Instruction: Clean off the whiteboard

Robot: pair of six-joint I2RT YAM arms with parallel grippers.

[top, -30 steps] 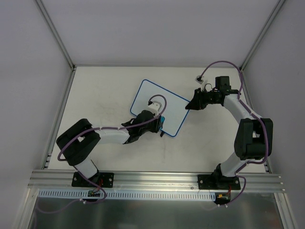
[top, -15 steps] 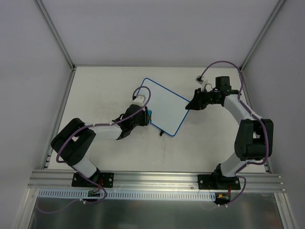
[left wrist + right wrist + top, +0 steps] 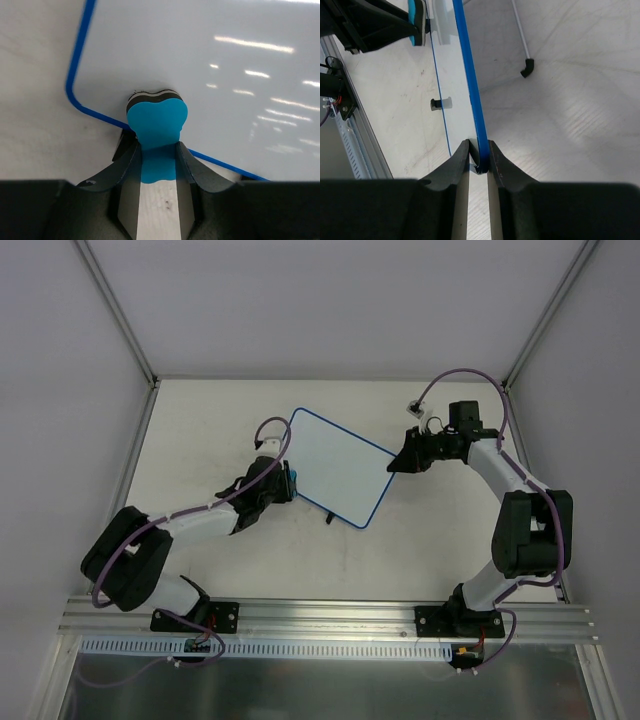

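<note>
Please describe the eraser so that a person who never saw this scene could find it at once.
Find the whiteboard, the blue-rimmed white rectangle in the middle of the table. At its left edge, the left hand grips the eraser. It is the only solid bright-blue block, bone-shaped with a dark layer.

I'm looking at two arms, the left arm and the right arm, both glossy white shells with chunky black joint housings. A thin purple cable loops along each. On my wrist feeds, the smooth dark grey fingers taper to blunt tips.
</note>
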